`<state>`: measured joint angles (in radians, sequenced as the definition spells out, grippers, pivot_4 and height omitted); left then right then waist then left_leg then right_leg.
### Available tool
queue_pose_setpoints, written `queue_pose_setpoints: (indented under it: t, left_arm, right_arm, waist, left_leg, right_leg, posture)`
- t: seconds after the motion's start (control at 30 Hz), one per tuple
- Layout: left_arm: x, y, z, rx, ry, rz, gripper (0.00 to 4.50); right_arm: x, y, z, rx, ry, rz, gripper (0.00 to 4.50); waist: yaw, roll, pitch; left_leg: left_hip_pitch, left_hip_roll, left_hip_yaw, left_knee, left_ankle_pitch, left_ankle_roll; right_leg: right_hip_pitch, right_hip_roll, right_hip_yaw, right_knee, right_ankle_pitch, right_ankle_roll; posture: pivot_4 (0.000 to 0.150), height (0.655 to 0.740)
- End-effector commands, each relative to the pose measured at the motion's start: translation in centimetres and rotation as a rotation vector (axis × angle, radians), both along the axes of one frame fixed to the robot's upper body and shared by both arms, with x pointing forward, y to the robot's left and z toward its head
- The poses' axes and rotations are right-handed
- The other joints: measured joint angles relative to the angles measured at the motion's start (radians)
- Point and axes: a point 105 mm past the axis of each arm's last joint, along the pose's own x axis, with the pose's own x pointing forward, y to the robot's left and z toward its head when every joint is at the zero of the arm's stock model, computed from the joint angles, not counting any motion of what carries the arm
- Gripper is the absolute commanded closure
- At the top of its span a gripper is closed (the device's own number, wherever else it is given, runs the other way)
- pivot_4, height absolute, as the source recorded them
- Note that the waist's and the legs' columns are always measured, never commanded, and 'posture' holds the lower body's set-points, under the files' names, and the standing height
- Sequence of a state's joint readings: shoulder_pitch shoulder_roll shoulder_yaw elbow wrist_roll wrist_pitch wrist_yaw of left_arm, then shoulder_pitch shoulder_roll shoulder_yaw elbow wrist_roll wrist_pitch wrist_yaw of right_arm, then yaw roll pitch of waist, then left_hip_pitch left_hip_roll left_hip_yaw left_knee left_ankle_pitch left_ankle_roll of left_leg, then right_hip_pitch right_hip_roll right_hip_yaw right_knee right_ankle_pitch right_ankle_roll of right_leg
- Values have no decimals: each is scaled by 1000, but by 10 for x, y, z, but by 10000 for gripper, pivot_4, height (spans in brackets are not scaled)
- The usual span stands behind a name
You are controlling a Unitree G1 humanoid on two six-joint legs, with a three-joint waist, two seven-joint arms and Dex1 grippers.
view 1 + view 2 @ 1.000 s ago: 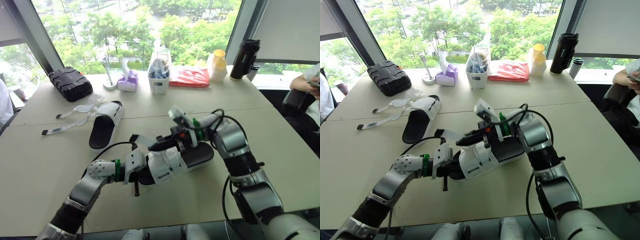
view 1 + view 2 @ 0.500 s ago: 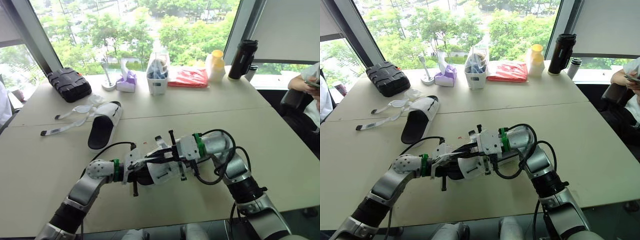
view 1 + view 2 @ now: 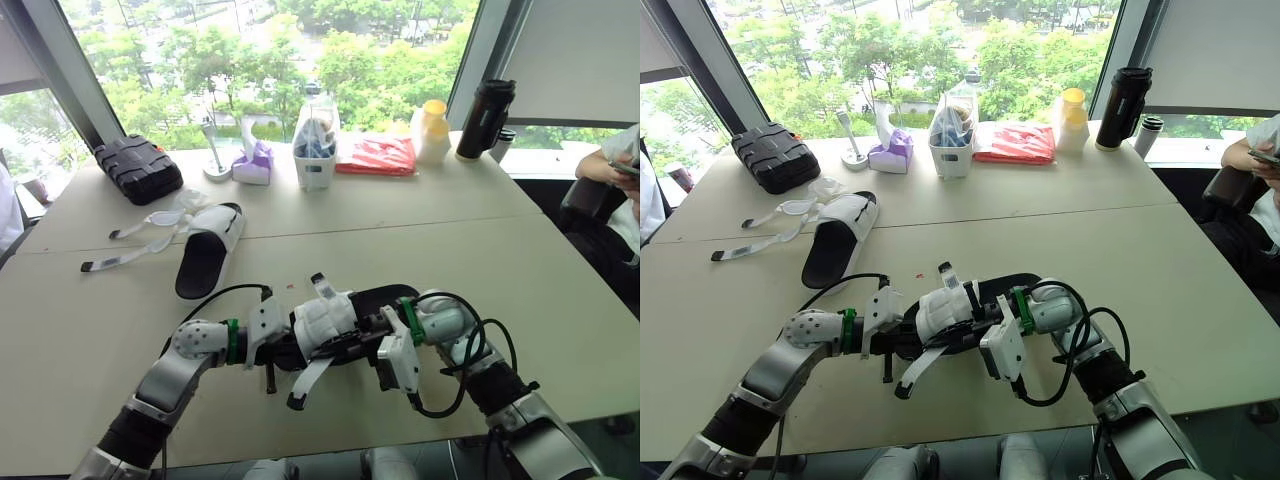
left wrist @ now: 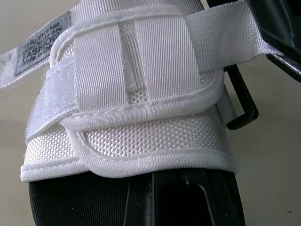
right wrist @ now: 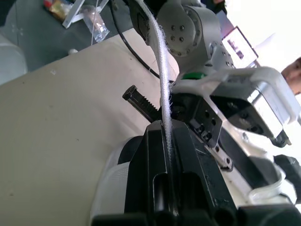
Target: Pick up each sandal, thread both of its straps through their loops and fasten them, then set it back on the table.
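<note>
The sandal [image 3: 325,318] is held at the near middle of the table [image 3: 90,330], between the two grippers. Its black sole points toward the right. Its white upper is seen close up in the left wrist view, with one band folded over another and a black loop [image 4: 242,106] at its side. One strap end [image 3: 318,286] stands up from the upper. A loose strap [image 3: 306,382] hangs from it toward the near edge.

The left gripper [image 3: 284,347] is clamped on the sandal at its left end, on the sole. The right gripper [image 5: 163,136] is clenched on the loose strap, which is seen edge-on between its fingers.

A second sandal [image 3: 211,248] lies flat on the far left of the table, well apart, with its unfastened straps [image 3: 135,248] spread out to the left. Along the far edge are ranged a black case [image 3: 140,168], a tissue box [image 3: 256,163], a white container [image 3: 317,152], a red packet [image 3: 378,155], a yellow bottle [image 3: 434,130] and a black flask [image 3: 487,118]. A person's arm [image 3: 605,166] is seen at the far right.
</note>
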<state>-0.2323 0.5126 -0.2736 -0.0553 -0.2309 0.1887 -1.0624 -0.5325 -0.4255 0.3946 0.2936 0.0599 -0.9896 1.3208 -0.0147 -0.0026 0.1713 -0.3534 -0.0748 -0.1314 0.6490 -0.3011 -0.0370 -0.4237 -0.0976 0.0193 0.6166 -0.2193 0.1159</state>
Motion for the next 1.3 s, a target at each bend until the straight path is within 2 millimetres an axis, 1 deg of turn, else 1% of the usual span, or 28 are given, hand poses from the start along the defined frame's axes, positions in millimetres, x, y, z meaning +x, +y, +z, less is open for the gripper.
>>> queue_pose_setpoints:
  t: [0.03,0.1,0.17,0.2,0.23,0.4,0.5,0.53,0.6,0.67,0.73,0.8,0.87,0.93,1.0,1.07,1.17,1.3]
  left_arm:
    - [-12,11,-33,83,139,14,45000]
    - [-12,11,-33,84,140,12,45000]
    - [-13,11,-33,85,141,11,45000]
    - [-13,11,-33,85,142,11,45000]
    - [-13,11,-33,85,142,11,45000]
    - [-12,10,-34,84,137,15,45000]
    - [-13,9,-36,93,133,10,45000]
    - [-13,8,-37,92,133,9,45000]
    - [-15,6,-39,92,132,4,45000]
    - [-16,4,-41,94,128,-3,45000]
    - [-16,3,-42,95,125,-5,45000]
    - [-16,1,-42,94,120,-7,45000]
    - [-15,0,-43,96,113,-13,45000]
    - [-15,-2,-43,98,107,-23,45000]
    - [-16,-6,-43,96,103,-32,45000]
    - [-18,-9,-43,96,102,-44,45000]
    - [-20,-12,-45,102,101,-57,45000]
    - [-21,-13,-44,100,103,-58,45000]
  right_arm:
    - [-3,0,3,18,-85,51,26427]
    - [-8,-3,0,11,-129,90,17315]
    - [-8,-8,-4,-9,-138,93,7865]
    - [-9,-12,-5,-19,-142,94,1808]
    - [-9,-17,-7,-33,-137,92,777]
    - [-14,-53,-17,-146,-111,65,777]
    - [-5,-81,-17,-224,-87,-25,777]
    - [1,-90,-15,-240,-48,-89,777]
    - [4,-105,-13,-289,29,-162,777]
    - [15,-112,-2,-260,216,-317,777]
    - [18,-119,4,-274,365,-401,777]
    - [17,-120,10,-271,464,-439,777]
    - [18,-118,23,-287,788,-545,777]
    - [8,-117,26,-373,1116,-620,777]
    - [-1,-117,22,-457,1344,-685,777]
    - [-9,-116,18,-524,1469,-704,777]
    - [-7,-101,10,-511,1652,-737,777]
    - [-6,-88,4,-502,1731,-745,777]
  waist:
    - [0,0,0]
    - [0,0,0]
    - [0,0,0]
    - [0,0,0]
    - [0,0,0]
    - [1,0,0]
    - [0,0,0]
    - [0,0,0]
    - [1,0,0]
    - [2,0,0]
    - [3,2,-1]
    - [5,3,-2]
    - [7,4,-3]
    - [10,6,-4]
    - [18,5,-5]
    - [27,4,-6]
    - [29,2,-7]
    - [32,2,-7]
  left_leg:
    - [0,0,0,0,0,0]
    - [0,0,0,0,0,0]
    - [0,0,0,0,0,0]
    - [0,0,0,0,0,0]
    - [0,0,0,0,0,0]
    - [0,0,1,0,0,0]
    - [1,0,2,-1,0,1]
    - [1,1,3,-1,0,1]
    - [2,1,3,0,0,1]
    - [2,1,3,0,0,1]
    - [2,1,3,0,-1,1]
    - [2,1,3,0,-1,2]
    - [1,1,2,0,-1,2]
    - [0,1,2,1,-1,2]
    - [-1,1,1,2,-1,2]
    - [-1,1,1,2,-1,2]
    - [-2,1,1,2,-2,3]
    - [-3,0,1,2,-2,4]
  right_leg:
    - [0,0,0,0,0,0]
    - [0,0,0,0,0,0]
    - [0,0,0,0,0,0]
    - [0,0,1,0,0,0]
    - [0,0,1,0,0,0]
    - [0,0,1,0,0,0]
    - [1,0,2,0,0,0]
    - [1,0,2,0,0,0]
    - [2,0,3,-1,0,0]
    - [3,0,3,-1,0,-1]
    - [3,0,3,-2,0,-1]
    - [3,0,3,-2,-1,-2]
    - [3,0,3,-2,-1,-3]
    - [3,0,3,-3,-2,-3]
    - [2,-1,3,-3,-2,-3]
    - [2,-1,2,-4,-2,-4]
    - [2,-1,0,-5,-2,-2]
    - [2,-2,0,-6,0,0]
  posture:
    - [1500,7400]
    - [1500,7400]
    - [1500,7400]
    - [1500,7400]
    - [1500,7400]
    - [1500,7400]
    - [1500,7400]
    - [1500,7400]
    - [1500,7400]
    - [1500,7400]
    - [1500,7400]
    - [1500,7400]
    - [1500,7400]
    - [1500,7400]
    - [1500,7400]
    - [1500,7400]
    - [1500,7400]
    - [1500,7400]
